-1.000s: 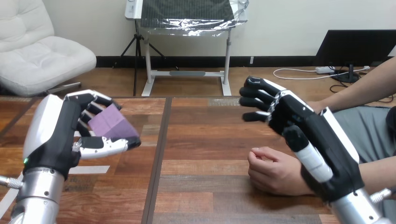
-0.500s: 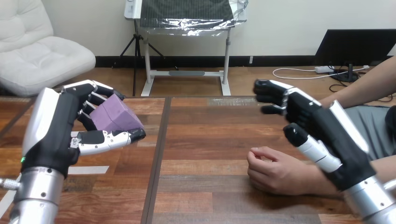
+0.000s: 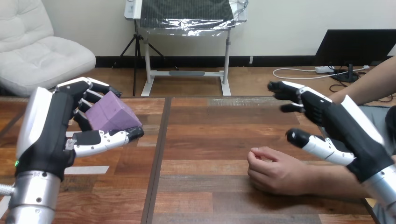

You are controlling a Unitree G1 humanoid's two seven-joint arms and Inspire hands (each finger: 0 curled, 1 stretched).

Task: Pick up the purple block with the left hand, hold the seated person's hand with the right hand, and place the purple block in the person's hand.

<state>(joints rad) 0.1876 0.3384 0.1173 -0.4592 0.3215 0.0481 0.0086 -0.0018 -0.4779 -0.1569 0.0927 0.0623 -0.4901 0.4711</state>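
Wooden plank bench point(image 3: 205, 140), brown, dark seam lengthwise; purple cube block point(image 3: 111, 115) off the bench, clasped by the curled left hand point(image 3: 49, 126); right hand point(image 3: 348, 128) spread wide, empty, beside the person's hand point(image 3: 275, 173) lying on the bench.

Wooden table point(image 3: 210, 135), white tape strip point(image 3: 93, 169)

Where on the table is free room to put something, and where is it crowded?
Bare table lies in the middle, between the left hand holding the purple block and the person's hand. The right side is crowded: the person's hand rests there, the right hand close by.
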